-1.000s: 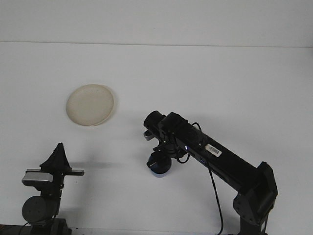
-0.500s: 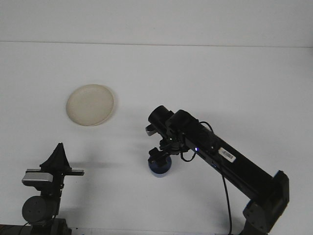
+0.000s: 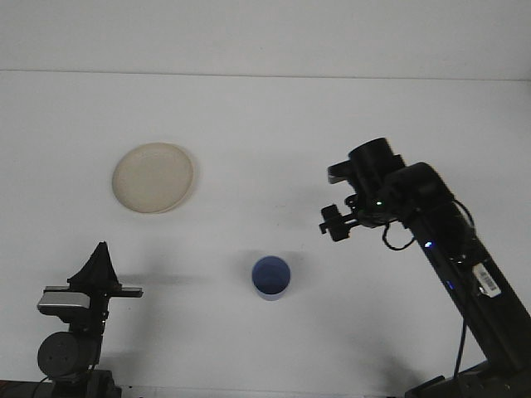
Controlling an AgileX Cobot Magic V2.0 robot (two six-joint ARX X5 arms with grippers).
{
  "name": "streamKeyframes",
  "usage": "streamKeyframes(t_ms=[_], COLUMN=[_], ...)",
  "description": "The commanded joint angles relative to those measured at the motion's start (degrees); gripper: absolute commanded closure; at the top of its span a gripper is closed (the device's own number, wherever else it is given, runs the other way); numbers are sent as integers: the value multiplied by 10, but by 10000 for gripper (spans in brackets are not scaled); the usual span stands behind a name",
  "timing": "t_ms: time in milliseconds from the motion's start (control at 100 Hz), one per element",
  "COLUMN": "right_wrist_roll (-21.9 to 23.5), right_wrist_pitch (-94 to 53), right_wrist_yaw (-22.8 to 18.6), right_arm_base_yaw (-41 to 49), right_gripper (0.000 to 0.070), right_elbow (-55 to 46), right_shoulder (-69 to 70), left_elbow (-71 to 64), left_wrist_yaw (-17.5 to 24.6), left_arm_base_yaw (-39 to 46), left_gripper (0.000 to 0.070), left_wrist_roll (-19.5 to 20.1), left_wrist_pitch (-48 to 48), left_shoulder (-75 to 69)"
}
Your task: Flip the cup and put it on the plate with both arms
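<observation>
A white table point(image 3: 265, 124) fills nearly the whole front view, meeting a pale wall along a faint line near the top. The right arm point(image 3: 465, 274) is the largest thing on it, a black jointed body rising from the lower right corner and leaning up and to the left, a white label on its lower link and small lights glowing along it. Its right gripper point(image 3: 333, 224) hangs at the end, pointing left and holding nothing; whether the fingers are apart or together cannot be told from this angle (they read as one dark lump).

The left arm sits folded low in the bottom left corner, its left gripper point(image 3: 98, 267) pointing upward, the two dark fingers drawn to a peak above a grey crossbar, and nothing between them.

The plate point(image 3: 153, 177), round and cream-coloured, lies flat on the table's left half, well apart from both arms.

The cup point(image 3: 271, 277), small and blue, stands upright with its open mouth facing up, near the table's front centre, between the two arms and touched by neither.
</observation>
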Motion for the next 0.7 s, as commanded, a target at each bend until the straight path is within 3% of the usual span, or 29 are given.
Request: streamKeyframes(t_ms=[0, 190, 410, 690], right_wrist_roll=[-37, -72, -69, -40], right_wrist_pitch=[-16, -10, 104, 231], right_wrist_yaw=[-3, -21, -26, -25], right_arm_base_yaw=[-30, -126, -202, -214], right_gripper=[220, 220, 220, 220], right_elbow=[7, -70, -248, -430], right_shoulder=[-14, -87, -241, -458], left_elbow=[-11, -11, -11, -11], left_wrist_yaw=[0, 0, 0, 0], left_arm_base_yaw=[1, 1, 1, 1], left_gripper=[688, 688, 688, 688], left_wrist_roll=[-1, -1, -1, -1], left_wrist_pitch=[9, 9, 9, 9], left_shoulder=[-1, -1, -1, -1])
